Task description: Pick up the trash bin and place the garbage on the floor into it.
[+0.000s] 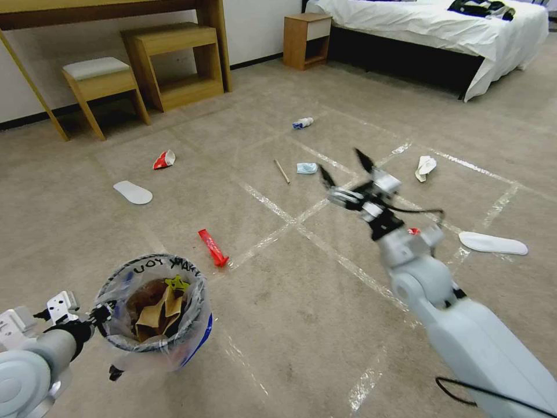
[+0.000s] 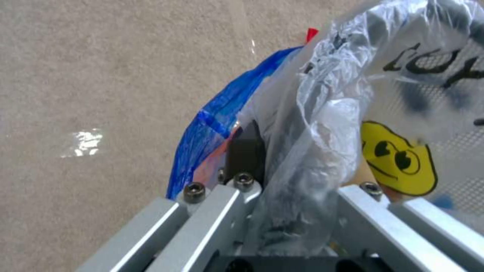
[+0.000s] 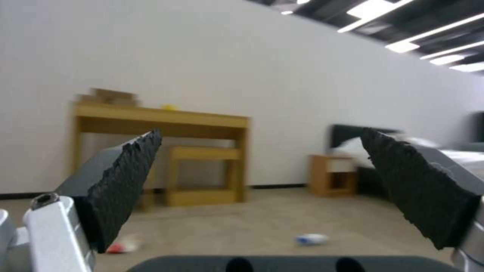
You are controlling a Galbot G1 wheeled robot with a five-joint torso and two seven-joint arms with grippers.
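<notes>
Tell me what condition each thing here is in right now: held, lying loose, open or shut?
trash bin: held off the floor by its rim, brown paper inside.
left gripper: shut on the bin's rim.
right gripper: open, empty, raised above the carpet.
red wrapper: lying loose on the carpet.
crushed can: lying loose.
wooden stick: lying loose.
mask: crumpled, loose.
bottle: on its side.
tissue: crumpled, loose.

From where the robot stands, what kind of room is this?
Most likely a bedroom, perhaps a mock-up for testing: a bed with white sheets, a wooden nightstand beside it, and a wooden desk with a stool along the wall, all on taped carpet.
</notes>
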